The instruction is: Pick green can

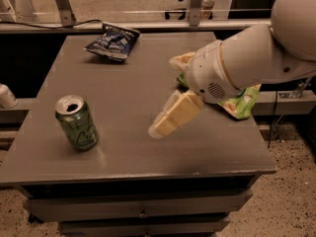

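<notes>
In the single camera view, the small light-green aluminium drink can (76, 122) stands upright near the front edge of the flat grey surface (148, 73). Its silver top with the tab hole faces up and nothing touches it. Nothing crowds it either, which I judge leaves its sides free for a grasp.

The cream-coloured two-finger end effector (165, 95) hangs above the surface, well apart from the can and to the can's right as the camera sees it. It is spread open and holds nothing. One finger slants down toward the surface, its tip nearer the can, and the other shows behind the wrist. That pose suits an approach rather than a grasp, so the pick is not yet begun. The bulky white arm (256, 58) reaches in from farther right of the can.

Beyond the end effector from the can, a flat green snack bag (242, 105) lies partly hidden under the arm. A crumpled dark blue snack bag (112, 41) rests behind the can, near the far edge. Both are well away from the can and off the likely path to it.
</notes>
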Motion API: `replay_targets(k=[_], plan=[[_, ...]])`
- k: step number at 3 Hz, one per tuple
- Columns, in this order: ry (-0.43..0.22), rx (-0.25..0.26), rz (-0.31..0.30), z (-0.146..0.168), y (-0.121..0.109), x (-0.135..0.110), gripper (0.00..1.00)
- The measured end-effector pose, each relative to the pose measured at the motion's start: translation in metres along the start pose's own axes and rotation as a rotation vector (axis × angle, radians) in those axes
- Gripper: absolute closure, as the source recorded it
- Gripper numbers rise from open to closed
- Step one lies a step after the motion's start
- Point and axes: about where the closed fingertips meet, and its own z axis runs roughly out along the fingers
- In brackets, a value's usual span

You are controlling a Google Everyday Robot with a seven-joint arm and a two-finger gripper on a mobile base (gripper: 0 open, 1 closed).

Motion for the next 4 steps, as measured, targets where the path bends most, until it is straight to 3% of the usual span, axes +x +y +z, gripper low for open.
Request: replay_targets(k=[1, 4], plan=[[-0.098, -0.015, 0.003, 0.031, 0.008, -0.005, 0.0], [-0.326, -0.128, -0.048, 0.149, 0.03, -0.063, 0.0]])
